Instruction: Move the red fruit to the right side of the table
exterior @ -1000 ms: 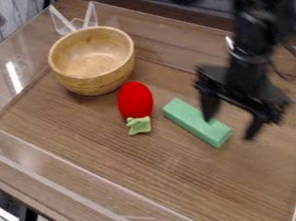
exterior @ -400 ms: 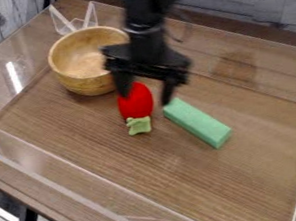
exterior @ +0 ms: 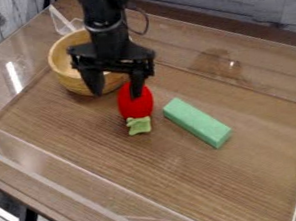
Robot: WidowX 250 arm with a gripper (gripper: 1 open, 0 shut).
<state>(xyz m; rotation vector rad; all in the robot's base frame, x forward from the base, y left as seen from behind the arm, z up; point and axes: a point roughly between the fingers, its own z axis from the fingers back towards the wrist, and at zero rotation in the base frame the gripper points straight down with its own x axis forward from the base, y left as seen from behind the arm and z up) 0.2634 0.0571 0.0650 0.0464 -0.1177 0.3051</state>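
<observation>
My claw (exterior: pixel 116 83) hangs wide open just left of the red fruit (exterior: pixel 136 102) (mid-table, between wooden bowl (exterior: pixel 75 58) and green block (exterior: pixel 197 121)). Descending off-centre, I'd likely knock the fruit aside.

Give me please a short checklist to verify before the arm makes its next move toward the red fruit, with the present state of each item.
1. Gripper open: ok, fingers spread wide.
2. Gripper pointing down: ok.
3. Gripper centred over the red fruit: not ok, it looks offset toward the wooden bowl, with only one finger near the fruit.
4. Fruit free to be grasped: ok, it lies on the table, with a gap to the green block.
5. Clearance from the bowl: cannot tell, one finger overlaps the bowl's rim in this view.
6. Right side of the table free for placing: ok, nothing lies beyond the block.
</observation>
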